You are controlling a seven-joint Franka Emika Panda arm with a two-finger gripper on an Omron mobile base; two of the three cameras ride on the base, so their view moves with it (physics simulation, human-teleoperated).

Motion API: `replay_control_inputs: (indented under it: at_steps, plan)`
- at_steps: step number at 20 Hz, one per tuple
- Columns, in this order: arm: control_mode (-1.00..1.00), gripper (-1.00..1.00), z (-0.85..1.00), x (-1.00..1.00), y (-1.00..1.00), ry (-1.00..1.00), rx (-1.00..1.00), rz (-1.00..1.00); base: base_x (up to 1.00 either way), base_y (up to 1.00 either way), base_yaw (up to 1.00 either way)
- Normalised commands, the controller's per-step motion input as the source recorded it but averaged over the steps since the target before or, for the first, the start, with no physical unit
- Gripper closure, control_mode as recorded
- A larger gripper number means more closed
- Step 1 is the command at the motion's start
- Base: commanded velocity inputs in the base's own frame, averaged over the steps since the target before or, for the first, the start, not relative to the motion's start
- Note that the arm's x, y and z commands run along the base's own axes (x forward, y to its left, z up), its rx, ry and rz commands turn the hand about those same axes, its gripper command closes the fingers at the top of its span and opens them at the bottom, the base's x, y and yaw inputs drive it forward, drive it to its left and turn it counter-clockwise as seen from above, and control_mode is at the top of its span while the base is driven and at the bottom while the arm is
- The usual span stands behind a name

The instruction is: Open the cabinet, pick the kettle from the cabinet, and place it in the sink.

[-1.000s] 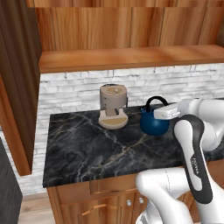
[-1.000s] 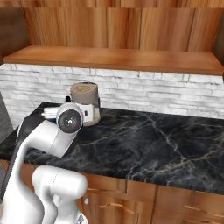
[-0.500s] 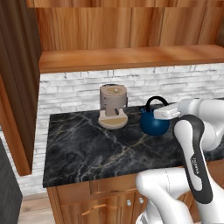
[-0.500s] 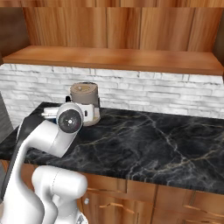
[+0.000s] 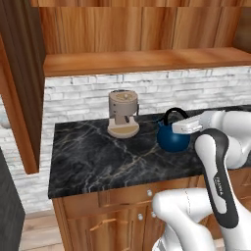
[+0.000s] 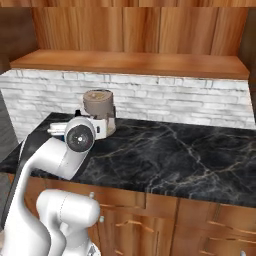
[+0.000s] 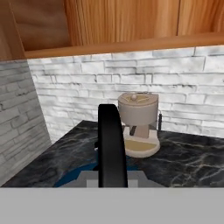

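The dark-blue kettle (image 5: pixel 173 139) is held above the black marble table (image 5: pixel 103 162), to the right of the tan coffee machine (image 5: pixel 122 113). The end effector (image 5: pixel 182 127) is closed narrowly on the kettle's black loop handle (image 7: pixel 110 144), which in the hand view rises between the finger tips. The open cabinet (image 5: pixel 142 61) with its wooden shelf is above.

Obscured and cropped items
My own arm hides the kettle (image 5: pixel 172 138) on its right side; cabinet (image 5: pixel 22 88) door cropped at top; my end effector (image 7: pixel 112 177) fingertips cut off below.
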Motion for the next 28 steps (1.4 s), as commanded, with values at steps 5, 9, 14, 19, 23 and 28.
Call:
replay_control_inputs:
  at_steps: [5,9,14,19,23,28]
  plan:
    - [1.00,1.00,0.00,0.00,0.00,0.00,0.00,0.00,-0.42,-0.01,0.00]
    - [1.00,1.00,0.00,0.00,0.00,0.00,0.00,0.00,-0.47,-0.01,0.00]
    - [1.00,1.00,0.00,0.00,0.00,0.00,0.00,0.00,-0.47,0.00,-0.01]
    - [1.00,1.00,0.00,0.00,0.00,0.00,0.00,0.00,-0.47,0.00,-0.03]
    - [1.00,1.00,0.00,0.00,0.00,0.00,0.00,0.00,-0.43,0.00,-0.10]
    - [1.00,1.00,0.00,0.00,0.00,0.00,0.00,0.00,-0.30,0.00,-0.49]
